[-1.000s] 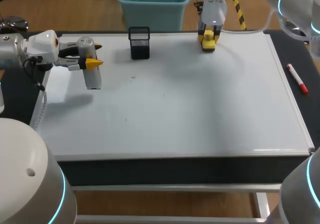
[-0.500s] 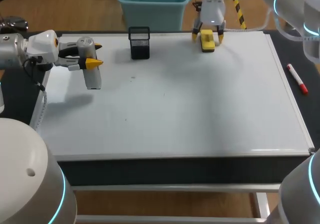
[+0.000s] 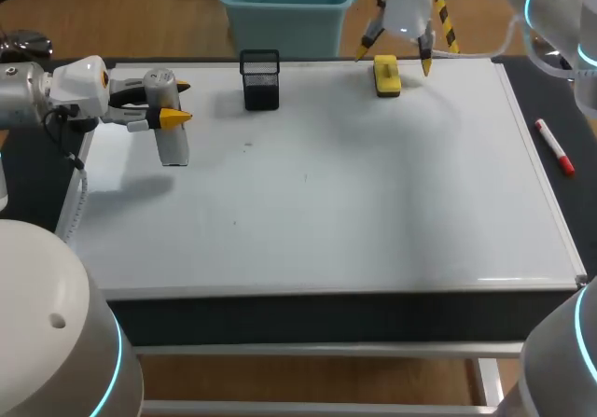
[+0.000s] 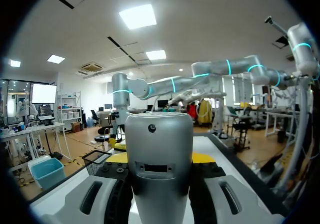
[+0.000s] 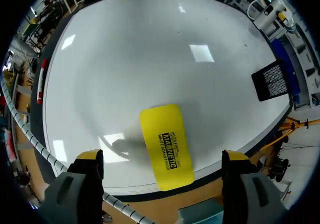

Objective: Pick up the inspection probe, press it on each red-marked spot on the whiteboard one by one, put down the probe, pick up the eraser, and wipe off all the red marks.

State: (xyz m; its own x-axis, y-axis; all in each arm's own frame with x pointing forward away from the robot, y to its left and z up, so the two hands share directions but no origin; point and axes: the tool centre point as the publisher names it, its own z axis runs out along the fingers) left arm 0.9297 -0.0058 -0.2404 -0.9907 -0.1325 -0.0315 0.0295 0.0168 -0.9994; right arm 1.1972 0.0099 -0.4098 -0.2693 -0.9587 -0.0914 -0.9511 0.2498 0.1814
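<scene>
The grey cylindrical probe (image 3: 171,123) hangs over the whiteboard's (image 3: 326,193) far left corner, with my left gripper (image 3: 175,102) shut on it. In the left wrist view the probe (image 4: 159,149) fills the space between the fingers. The yellow eraser (image 3: 386,74) lies flat at the whiteboard's far edge. My right gripper (image 3: 394,60) hovers just above it, open, one finger on each side and neither touching. From the right wrist the eraser (image 5: 166,145) lies under the gripper (image 5: 162,159), between the spread fingertips (image 5: 90,157). I see no red marks on the board, only faint dark specks.
A black mesh basket (image 3: 260,79) stands at the board's far edge, between the probe and the eraser. A red-tipped marker (image 3: 554,146) lies on the dark tabletop right of the board. The board's middle and near side are bare.
My right gripper has opened wide, let go of the eraser and lifted slightly away from it; the eraser stays on the board. The left arm and probe have not moved.
</scene>
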